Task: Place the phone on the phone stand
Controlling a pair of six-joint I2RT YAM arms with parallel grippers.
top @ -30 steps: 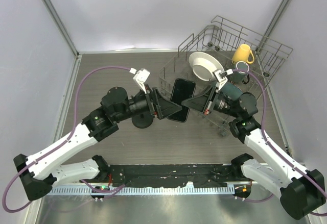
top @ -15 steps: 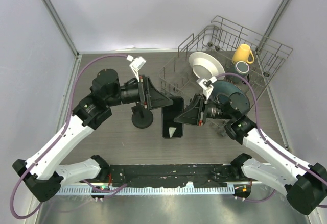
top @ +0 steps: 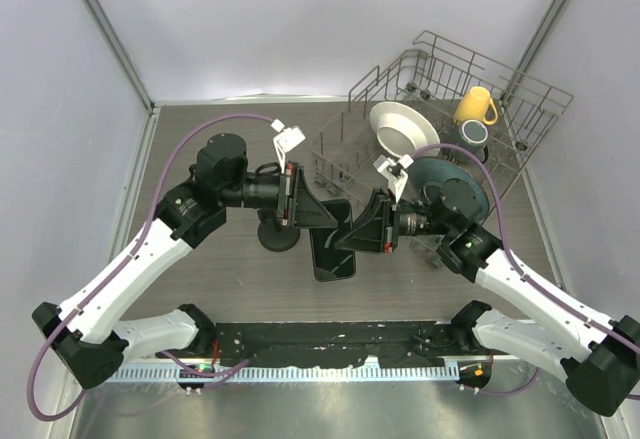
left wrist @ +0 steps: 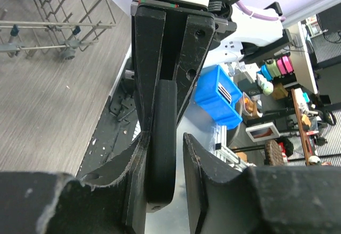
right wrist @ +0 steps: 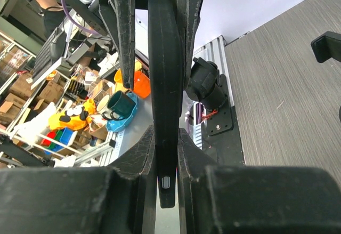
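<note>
The phone [top: 331,258], a thin black slab, hangs above the table between my two grippers. My right gripper [top: 356,236] is shut on it; in the right wrist view both pads press the edge-on phone [right wrist: 162,58] inside the right gripper [right wrist: 165,135]. My left gripper [top: 322,218] straddles the phone's other end. In the left wrist view the phone [left wrist: 162,111] rests against one pad of the left gripper [left wrist: 164,138], with a narrow gap to the other. The black phone stand [top: 277,238] stands just left of the phone, partly hidden by my left gripper.
The grey wire dish rack [top: 440,79] fills the back right, holding a white plate [top: 398,127], a yellow mug [top: 476,107], a dark mug [top: 473,132] and a dark green plate [top: 447,181]. Its feet and wires [left wrist: 53,23] lie close behind the grippers.
My right arm brought the phone from the rack's edge toward the near middle of the table, beside the stand. The left jaws narrowed around the phone; the right grip held.
</note>
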